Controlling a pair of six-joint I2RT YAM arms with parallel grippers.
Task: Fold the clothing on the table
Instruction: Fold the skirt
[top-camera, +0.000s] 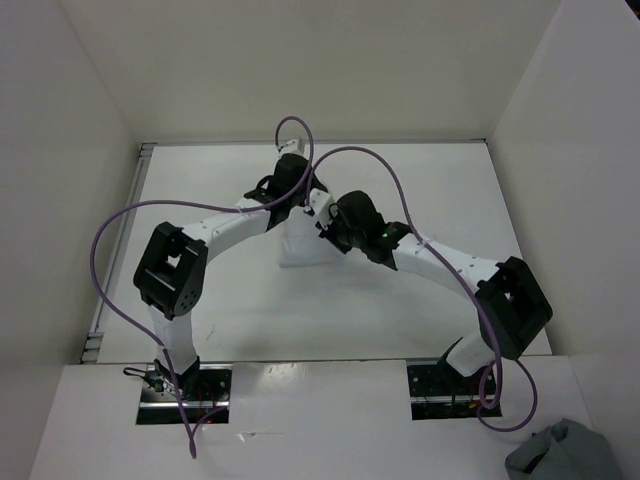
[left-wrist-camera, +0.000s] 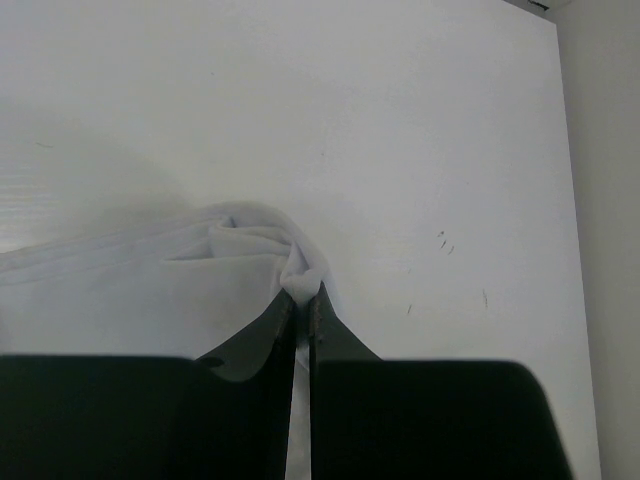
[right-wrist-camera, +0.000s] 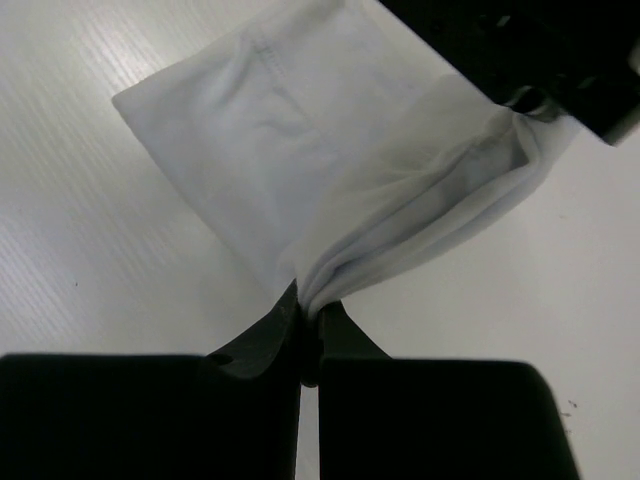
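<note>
Our left gripper (left-wrist-camera: 303, 298) is pinched shut on a bunched bit of the clothing (top-camera: 306, 248). It sits mid-table (top-camera: 430, 190), long side running roughly far edge to near edge. Just right of that, our right gripper (right-wrist-camera: 310, 318) is clamped on another fold.

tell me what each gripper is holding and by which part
Both hold the white clothing: the left gripper pinches a bunched bit of its edge, the right gripper a gathered fold.
</note>
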